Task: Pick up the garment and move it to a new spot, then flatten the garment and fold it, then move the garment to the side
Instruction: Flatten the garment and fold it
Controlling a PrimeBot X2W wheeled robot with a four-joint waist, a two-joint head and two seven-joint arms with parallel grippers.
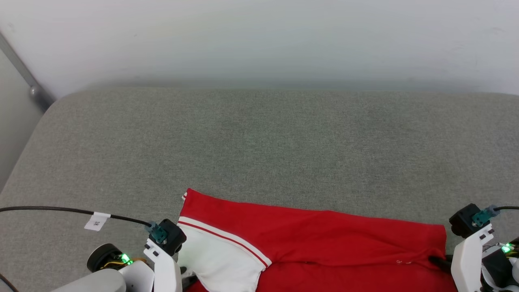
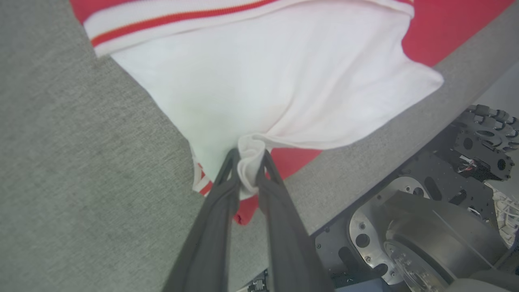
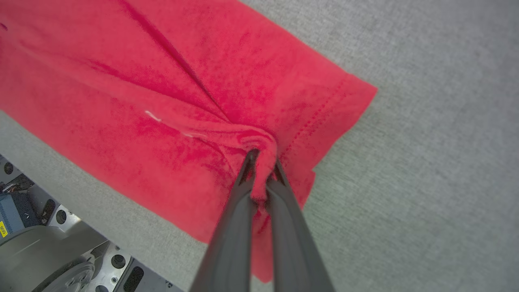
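Garment [image 1: 324,235]: lies at the near edge of the grey cushion [image 1: 259,142], close to our own base, with the far half of the cushion bare up to the wall [image 1: 259,40].

Left gripper [image 2: 248,156]: fingers narrow, with a bunched fold of the white sleeve [image 2: 263,81] caught between the tips. The fabric fans out from that pinch. How firm the pinch is we cannot tell from this angle.

Right gripper [image 3: 262,156]: fingers closed tight on a twist of red cloth just inside the hem [image 3: 324,109], creases radiating away from the tips.

Why held so, as we judge it: one grip at each end lets the two arms draw the cloth taut between them, which pulls out slack and lays it flat for folding. Both grips sit low, near the cushion, so the cloth rests on it rather than hanging.

Orientation: the long axis runs side to side across the head view, roughly along the cushion's near edge. The sleeve and shoulder end points to our left, the hem end to our right. The striped trim [image 1: 225,239] slants across the left end. The far edge is fairly straight, rising slightly toward the left.
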